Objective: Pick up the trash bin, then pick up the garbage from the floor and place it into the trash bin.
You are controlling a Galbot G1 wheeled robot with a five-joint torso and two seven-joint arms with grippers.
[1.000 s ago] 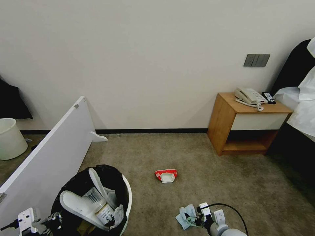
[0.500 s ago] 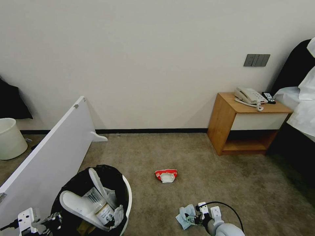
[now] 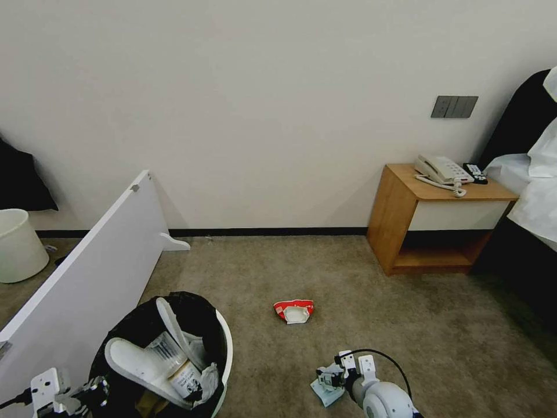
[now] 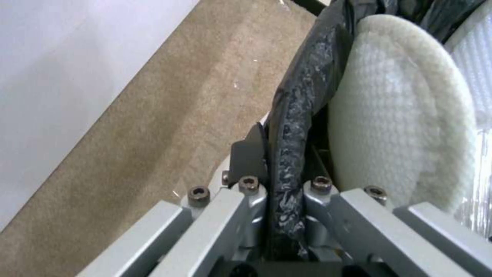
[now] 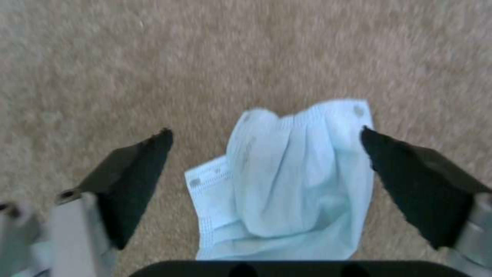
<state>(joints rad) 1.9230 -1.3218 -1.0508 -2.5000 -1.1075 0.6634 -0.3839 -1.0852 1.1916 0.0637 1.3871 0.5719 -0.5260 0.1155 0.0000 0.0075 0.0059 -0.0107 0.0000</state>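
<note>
The pale-blue wad (image 5: pixel 287 181), which looks like a crumpled face mask, lies flat on the floor (image 3: pixel 360 290) directly under the right hand (image 5: pixel 266 138), between its two dark fingers (image 5: pixel 138 173) and a little toward the wrist from their tips. It is about as wide across the hand as it is long along the reach, and the fingers stand on either side of it, one edge close to one finger and the other edge clear of the second. The right hand is spread wide and holds nothing; the forearm comes in low and points steeply down at the carpet. This hand is plainly the nearer one, and the coming move seems to need only a short drop straight down before closing.

The left hand (image 4: pixel 284 192) is clamped on the black-bagged rim of the trash bin (image 3: pixel 223 342), which stands off to the left of the right hand and already holds a white slipper (image 4: pixel 405 123). A red-white packet (image 3: pixel 294 311) lies on the carpet beyond the right hand's fingertips, well apart from it.
</note>
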